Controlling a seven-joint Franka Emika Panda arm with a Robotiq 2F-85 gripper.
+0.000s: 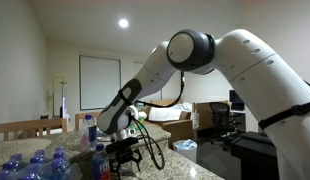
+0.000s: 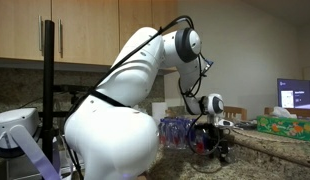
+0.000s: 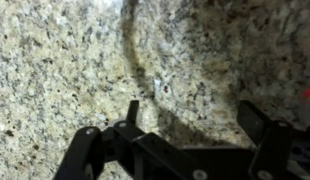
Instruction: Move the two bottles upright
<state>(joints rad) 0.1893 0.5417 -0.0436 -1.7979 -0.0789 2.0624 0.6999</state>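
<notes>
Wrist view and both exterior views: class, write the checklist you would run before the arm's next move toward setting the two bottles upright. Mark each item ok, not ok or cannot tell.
1. Jaws open: ok. The gripper stands spread in the wrist view.
2. Gripper empty: ok. Nothing sits between its jaws.
3. A bottle in the wrist view: ok. Part of one, with red on it, shows at the right edge.
4. The two bottles located: cannot tell. An exterior view shows bunched bottles near the gripper, too small to sort out.
5. Clearance above the countertop: cannot tell.
</notes>
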